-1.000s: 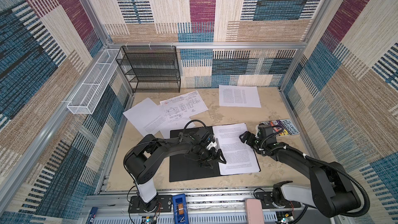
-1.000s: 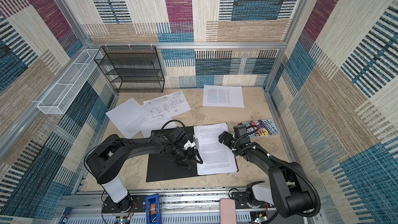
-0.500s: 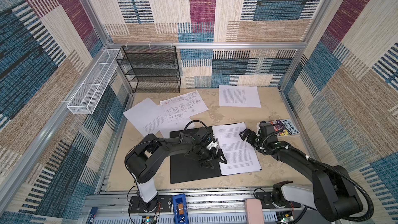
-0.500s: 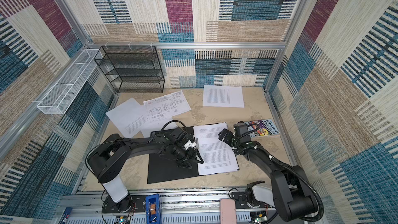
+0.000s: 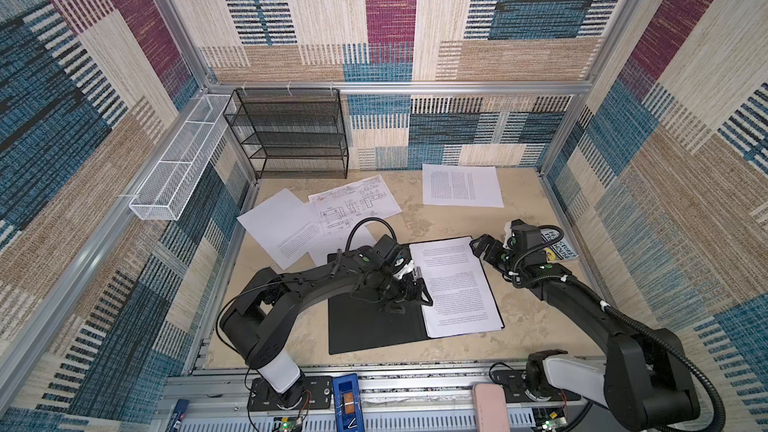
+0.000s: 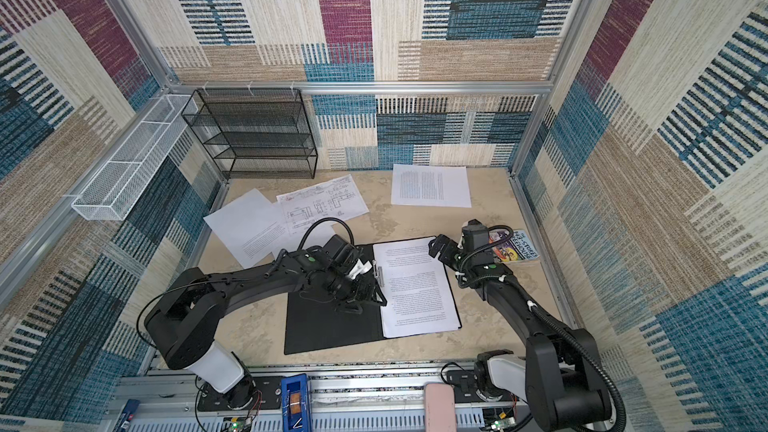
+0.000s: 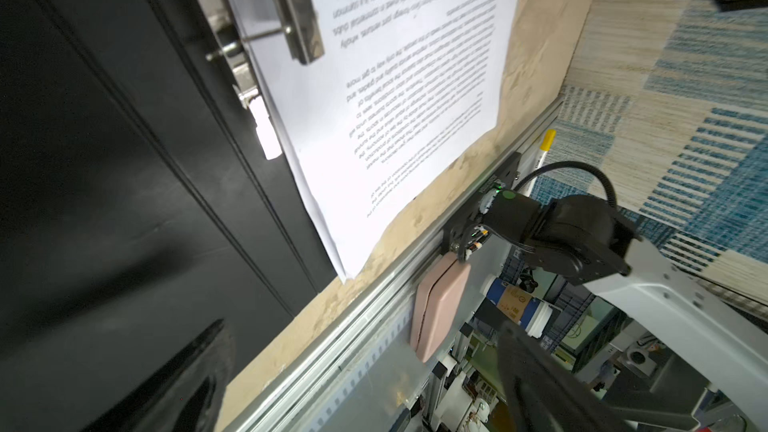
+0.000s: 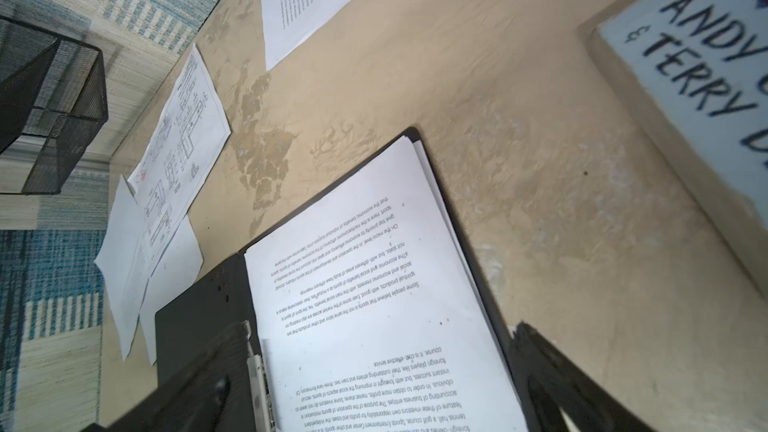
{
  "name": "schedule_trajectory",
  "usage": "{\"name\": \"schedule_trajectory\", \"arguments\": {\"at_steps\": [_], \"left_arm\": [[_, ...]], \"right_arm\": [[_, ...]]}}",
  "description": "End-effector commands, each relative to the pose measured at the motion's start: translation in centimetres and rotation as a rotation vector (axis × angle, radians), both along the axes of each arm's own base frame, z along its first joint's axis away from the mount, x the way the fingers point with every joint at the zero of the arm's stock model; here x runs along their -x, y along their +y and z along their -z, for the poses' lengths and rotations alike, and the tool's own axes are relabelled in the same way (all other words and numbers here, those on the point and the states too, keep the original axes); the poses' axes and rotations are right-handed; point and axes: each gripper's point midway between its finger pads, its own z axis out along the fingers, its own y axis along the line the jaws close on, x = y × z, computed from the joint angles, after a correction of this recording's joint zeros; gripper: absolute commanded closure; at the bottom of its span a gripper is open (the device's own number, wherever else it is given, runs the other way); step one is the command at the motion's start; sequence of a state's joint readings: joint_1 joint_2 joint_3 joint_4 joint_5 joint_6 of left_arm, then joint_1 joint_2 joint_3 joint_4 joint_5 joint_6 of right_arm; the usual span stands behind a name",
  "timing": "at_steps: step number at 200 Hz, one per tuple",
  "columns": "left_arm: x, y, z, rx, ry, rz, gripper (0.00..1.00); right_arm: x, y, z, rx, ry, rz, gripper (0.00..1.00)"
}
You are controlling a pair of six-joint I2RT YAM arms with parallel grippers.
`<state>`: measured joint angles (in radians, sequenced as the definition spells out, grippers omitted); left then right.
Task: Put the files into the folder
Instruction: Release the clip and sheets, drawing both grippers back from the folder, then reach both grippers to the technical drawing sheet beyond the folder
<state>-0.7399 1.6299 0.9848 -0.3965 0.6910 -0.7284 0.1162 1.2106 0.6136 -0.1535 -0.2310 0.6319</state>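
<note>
Here, on the beige tabletop (image 5: 440, 222), the open black-lined flat folder (image 5: 374, 326) lies near, a white printed paper stack (image 5: 457, 284) on its right half; other loose white sheets (image 5: 459, 185) lie farther back. The left gripper (image 5: 415, 290) over the metal spine clip (image 7: 295, 14) and the right gripper (image 5: 480, 248) at the stack's far corner both gape.

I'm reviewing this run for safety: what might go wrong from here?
1. The left gripper hangs open right at the clip; it may snag or shift the filed sheets in the folder, whose far corners look slightly fanned.
2. The loose sheets at the far left overlap, so two might lift together or crumple.
</note>
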Motion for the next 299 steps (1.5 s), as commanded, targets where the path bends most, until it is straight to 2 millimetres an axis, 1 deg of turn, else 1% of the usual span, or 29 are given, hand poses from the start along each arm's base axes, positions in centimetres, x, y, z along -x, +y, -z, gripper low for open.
{"name": "schedule_trajectory", "arguments": {"at_steps": [1, 20, 38, 48, 67, 79, 86, 98, 109, 122, 129, 155, 168, 173, 177, 180, 183, 193, 205, 223, 241, 269, 287, 299], "left_arm": [[-1.1, 0.7, -2.1, 0.019, -0.052, -0.005, 0.02], [-2.6, 1.6, -3.5, -0.010, -0.120, -0.029, 0.02], [-4.2, 2.4, -4.0, -0.034, -0.149, -0.073, 0.02], [-5.6, 3.0, -4.2, -0.028, -0.146, -0.128, 0.01], [-8.8, 4.5, -4.4, -0.005, -0.144, -0.237, 0.01], [-11.0, 5.6, -4.7, -0.004, -0.160, -0.294, 0.01], [-12.6, 7.0, -4.3, -0.051, -0.188, -0.347, 0.01], [-15.4, 8.7, -4.7, -0.081, -0.219, -0.410, 0.01], [-18.0, 10.3, -4.9, -0.111, -0.249, -0.465, 0.01], [-21.4, 12.9, -4.0, -0.178, -0.264, -0.542, 0.01], [-23.1, 14.2, -3.5, -0.202, -0.254, -0.578, 0.01], [-29.0, 18.3, -1.7, -0.263, -0.254, -0.657, 0.02], [-31.5, 20.1, -0.5, -0.307, -0.274, -0.665, 0.02], [-32.0, 20.9, 0.3, -0.329, -0.269, -0.667, 0.02], [-32.7, 21.4, 0.5, -0.339, -0.271, -0.671, 0.02], [-32.9, 21.8, 1.1, -0.347, -0.258, -0.670, 0.02], [-33.3, 22.1, 1.0, -0.346, -0.260, -0.669, 0.02], [-34.2, 22.7, 1.8, -0.346, -0.259, -0.658, 0.02], [-34.7, 23.3, 2.6, -0.355, -0.265, -0.647, 0.02], [-35.0, 23.3, 3.3, -0.350, -0.262, -0.623, 0.02], [-34.6, 23.3, 4.5, -0.358, -0.233, -0.619, 0.02], [-33.5, 22.3, 6.2, -0.342, -0.181, -0.602, 0.02], [-32.6, 20.7, 6.6, -0.310, -0.160, -0.581, 0.02], [-32.0, 19.4, 6.6, -0.300, -0.155, -0.562, 0.02]], "right_arm": [[-1.7, 0.6, -1.6, -0.051, -0.065, -0.053, 0.00], [-3.3, 0.5, -2.7, -0.029, -0.105, -0.063, 0.00], [-4.8, 0.5, -3.5, -0.020, -0.123, -0.067, 0.00], [-6.0, 0.5, -4.1, -0.005, -0.132, -0.079, 0.00], [-8.7, 0.4, -4.4, 0.008, -0.140, -0.089, 0.00], [-10.7, 0.4, -4.5, 0.009, -0.150, -0.096, 0.00], [-12.0, 0.6, -4.3, 0.012, -0.147, -0.103, 0.00], [-13.9, 1.4, -3.8, -0.017, -0.139, -0.143, 0.00], [-14.9, 2.2, -3.5, -0.044, -0.140, -0.169, 0.00], [-15.7, 2.8, -3.1, -0.061, -0.144, -0.191, 0.00], [-16.1, 2.9, -2.9, -0.060, -0.138, -0.193, 0.00], [-17.1, 3.2, -1.6, -0.057, -0.120, -0.218, 0.00], [-17.3, 3.7, -1.1, -0.074, -0.112, -0.244, 0.00], [-17.3, 3.9, -0.9, -0.080, -0.107, -0.253, 0.00], [-17.3, 4.0, -0.7, -0.085, -0.104, -0.258, 0.00], [-17.2, 4.1, -0.7, -0.090, -0.104, -0.262, 0.00], [-17.2, 4.2, -0.6, -0.095, -0.104, -0.267, 0.00], [-17.0, 4.6, -0.6, -0.110, -0.110, -0.281, 0.00], [-16.6, 5.1, -0.2, -0.116, -0.109, -0.297, 0.00], [-16.3, 6.0, 0.3, -0.126, -0.101, -0.326, 0.00], [-16.1, 6.7, 0.3, -0.130, -0.102, -0.344, 0.01], [-16.0, 7.6, -0.4, -0.146, -0.114, -0.370, 0.00], [-15.8, 7.9, -0.8, -0.161, -0.118, -0.381, 0.01], [-15.7, 8.0, -1.2, -0.166, -0.124, -0.383, 0.01]]}}
